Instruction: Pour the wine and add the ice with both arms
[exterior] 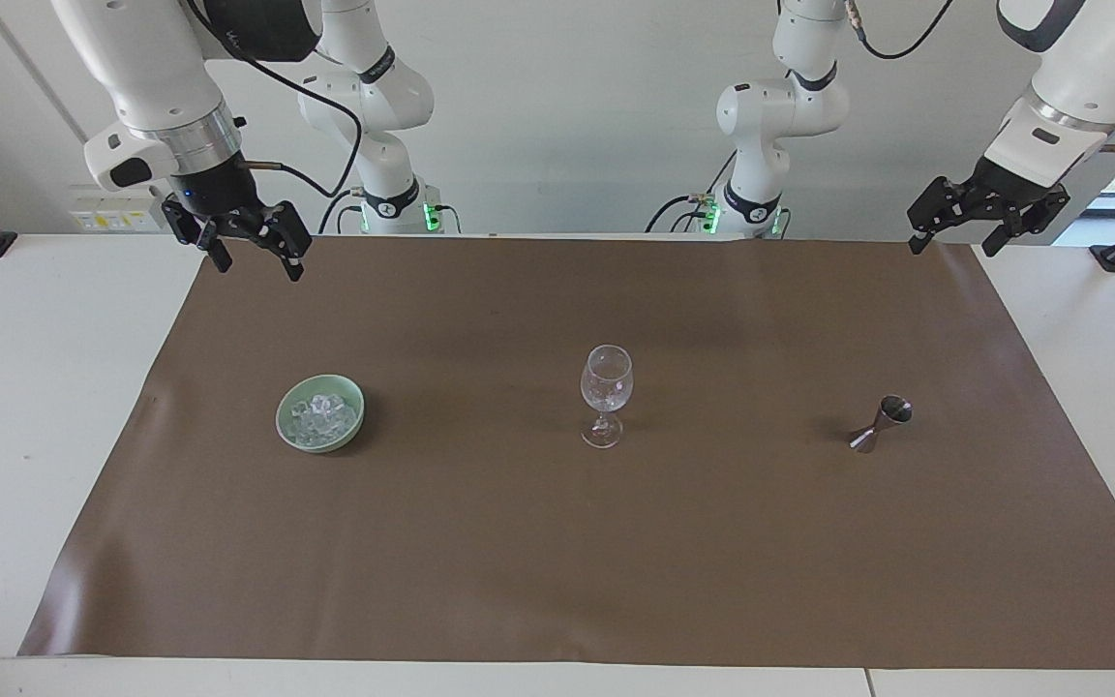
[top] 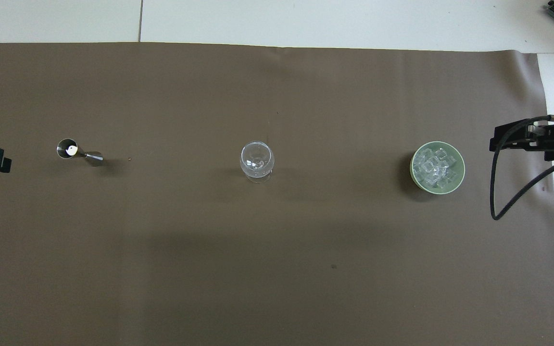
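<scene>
Ice (exterior: 322, 417) cubes fill a pale green bowl (exterior: 287, 429) on the brown mat (exterior: 557, 542), toward the right arm's end of the table, well apart from both grippers. The right gripper (exterior: 254, 258) hangs spread wide and empty over the mat's side edge; the left gripper (exterior: 956, 240) likewise, above the opposite edge. A stemmed glass (exterior: 606, 389) stands mid-mat, between the bowl and a steel jigger (exterior: 882, 424).
</scene>
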Action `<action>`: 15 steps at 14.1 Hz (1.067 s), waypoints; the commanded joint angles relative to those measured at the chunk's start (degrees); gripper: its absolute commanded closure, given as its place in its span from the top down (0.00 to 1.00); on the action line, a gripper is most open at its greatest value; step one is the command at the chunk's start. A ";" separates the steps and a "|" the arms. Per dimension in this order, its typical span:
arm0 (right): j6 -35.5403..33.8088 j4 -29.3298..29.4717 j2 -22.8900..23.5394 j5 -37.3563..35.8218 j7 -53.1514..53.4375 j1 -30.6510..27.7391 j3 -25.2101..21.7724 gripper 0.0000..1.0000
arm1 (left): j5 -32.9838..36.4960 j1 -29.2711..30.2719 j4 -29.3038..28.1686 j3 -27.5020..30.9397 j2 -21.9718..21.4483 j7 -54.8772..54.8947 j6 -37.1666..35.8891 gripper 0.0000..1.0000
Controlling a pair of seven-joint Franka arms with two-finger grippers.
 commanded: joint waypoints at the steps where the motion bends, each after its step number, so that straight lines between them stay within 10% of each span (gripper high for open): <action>1: 0.18 -0.25 -0.34 1.00 -1.30 -0.61 0.22 1.00 | -0.14 -0.19 -0.54 -0.31 -0.61 0.60 1.51 1.00; 15: 0.18 -0.25 -0.34 1.00 -1.30 -0.61 0.22 1.00 | -3.23 -0.45 -0.98 -0.40 0.88 0.34 6.17 1.00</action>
